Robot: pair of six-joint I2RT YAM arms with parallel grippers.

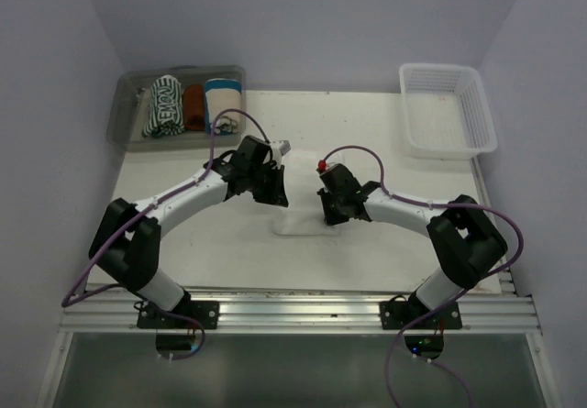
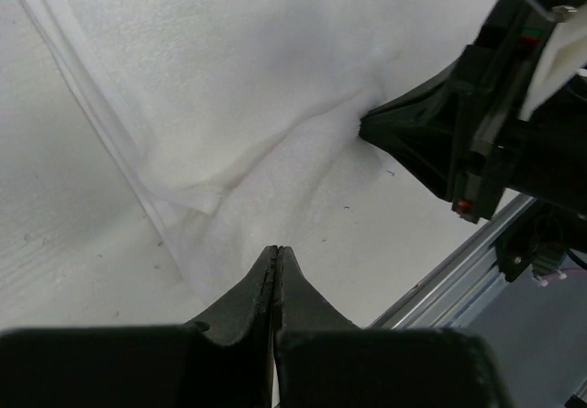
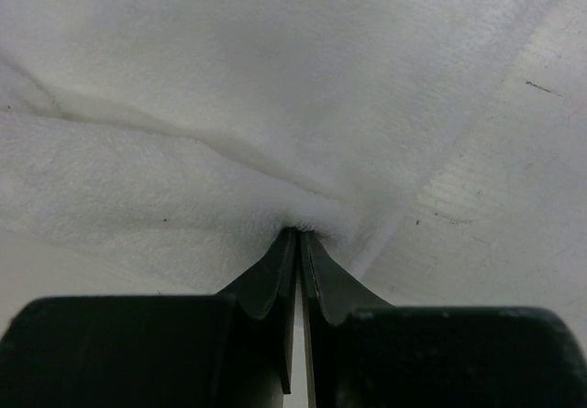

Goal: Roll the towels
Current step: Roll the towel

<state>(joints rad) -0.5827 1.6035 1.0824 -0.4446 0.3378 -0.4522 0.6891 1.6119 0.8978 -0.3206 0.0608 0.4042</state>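
Up above, the white towel (image 1: 298, 225) lies in the middle of the desk (image 1: 229, 243). A clear bin (image 1: 124, 119) at the back left holds the rolled striped towel (image 1: 165, 105); a white basket (image 1: 447, 110) sits back right. Left camera: the left end effector (image 2: 277, 252) is closed tight in the air above the towel. Right camera: the right end effector (image 3: 298, 234) pinches a towel fold.

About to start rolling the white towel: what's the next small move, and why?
Probably lower the left gripper to the towel's near left edge: the right gripper pinches the white towel, and the left gripper is shut but still above it.
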